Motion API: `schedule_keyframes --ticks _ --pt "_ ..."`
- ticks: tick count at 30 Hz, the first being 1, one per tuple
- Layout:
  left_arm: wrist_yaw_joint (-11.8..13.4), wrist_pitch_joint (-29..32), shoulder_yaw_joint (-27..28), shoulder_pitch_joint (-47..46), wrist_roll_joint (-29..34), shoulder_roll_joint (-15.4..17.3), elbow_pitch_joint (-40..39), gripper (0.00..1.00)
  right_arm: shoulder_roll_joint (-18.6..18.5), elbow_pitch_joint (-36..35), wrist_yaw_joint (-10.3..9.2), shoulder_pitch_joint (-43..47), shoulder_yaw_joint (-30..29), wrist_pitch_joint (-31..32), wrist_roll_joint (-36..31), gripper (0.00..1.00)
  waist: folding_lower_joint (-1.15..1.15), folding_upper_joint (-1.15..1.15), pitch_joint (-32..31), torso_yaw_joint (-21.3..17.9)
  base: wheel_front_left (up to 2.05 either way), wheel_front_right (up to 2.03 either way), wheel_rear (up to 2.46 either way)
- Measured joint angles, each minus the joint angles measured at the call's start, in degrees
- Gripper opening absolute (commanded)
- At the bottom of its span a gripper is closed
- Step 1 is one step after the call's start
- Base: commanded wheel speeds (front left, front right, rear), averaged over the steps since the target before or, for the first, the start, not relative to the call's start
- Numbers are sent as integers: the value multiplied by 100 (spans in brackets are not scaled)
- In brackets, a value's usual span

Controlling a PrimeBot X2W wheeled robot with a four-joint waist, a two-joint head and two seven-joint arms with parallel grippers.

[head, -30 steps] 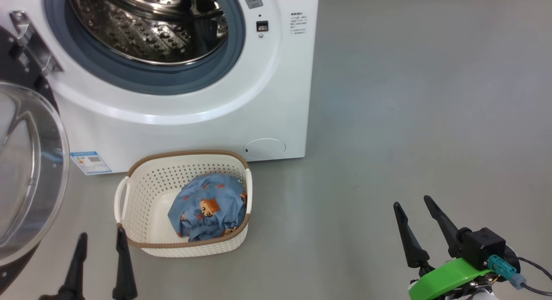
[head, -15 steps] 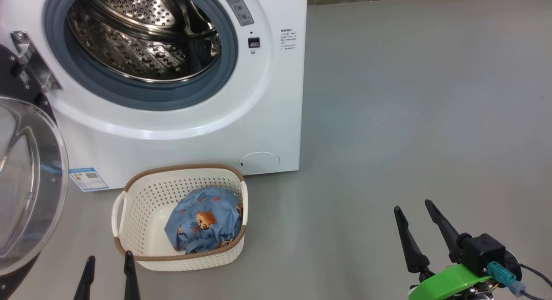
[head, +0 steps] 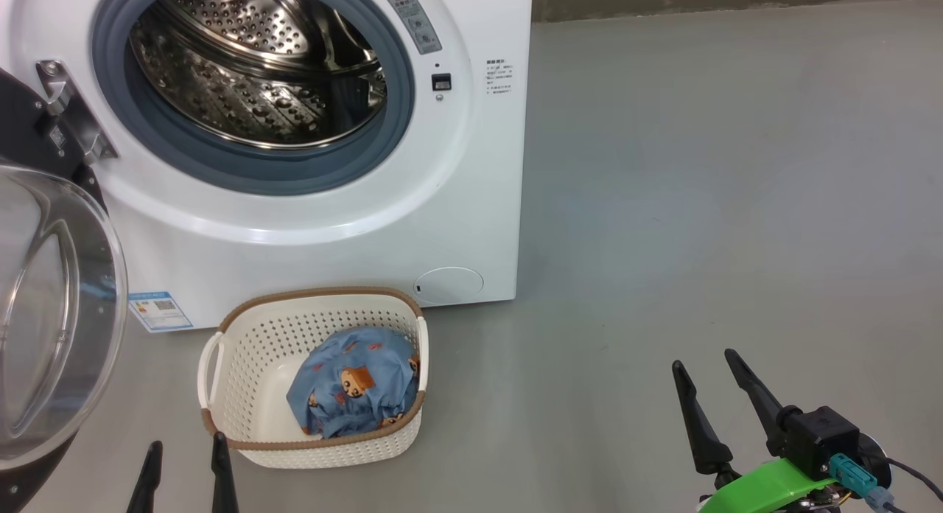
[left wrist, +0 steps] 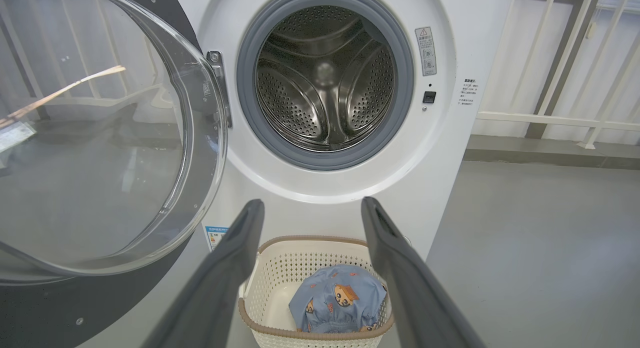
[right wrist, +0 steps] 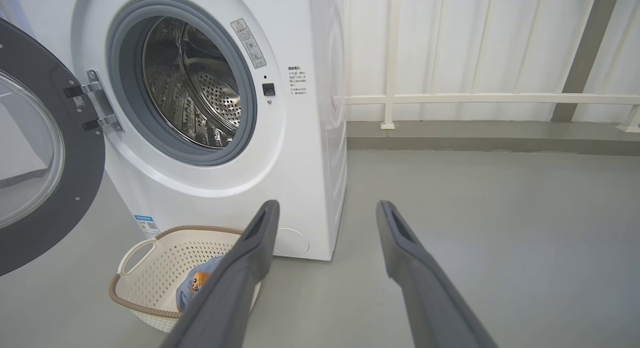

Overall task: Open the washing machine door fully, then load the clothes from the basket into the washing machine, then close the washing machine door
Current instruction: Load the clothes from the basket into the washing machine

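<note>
washing machine (head: 331, 262): big white boxy front-loader with a smooth glossy front, standing on the plain grey floor (head: 700, 203)
door (head: 51, 314): swung right out on the robot's left side. It has a wide black rim and a clear bulging glass bowl in the middle, and hangs off a shiny metal hinge (head: 70, 111)
opening: a thick grey rubber gasket (head: 243, 174) rings a perforated steel drum (head: 258, 78) that's pretty reflective
small stuff: a blue energy sticker (head: 160, 311) and a round cap (head: 449, 284) sit low on the front
basket (head: 250, 365): cream-white plastic full of little holes, a rounded rectangle with a brown woven-look rim and a loop handle on each side. It's on the floor just in front of the machine, below the opening, between sticker and cap
clothes (head: 357, 384): soft blue fabric with orange-brown bears, bunched into one rounded lump in the basket's right half and pushed against the right wall
left gripper (head: 186, 454): two long dark tapered fingers spread wide with nothing in them. The tips are just beside the basket's near left corner, and the clothes are ahead and to the right. Can't tell if a finger touches the rim. In the left wrist view the lump shows between the fingers
right gripper (head: 703, 360): also spread wide and empty, over bare floor, well apart from the basket on its left, with a green plastic piece behind the fingers
</note>
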Motion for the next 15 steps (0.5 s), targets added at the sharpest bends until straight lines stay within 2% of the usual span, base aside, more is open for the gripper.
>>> schedule_keyframes --ticks 15 --pt "-49 0 2 1 -33 0 67 100 10 48 0 0 2 0 -19 100 0 0 -17 83 0 0 0"
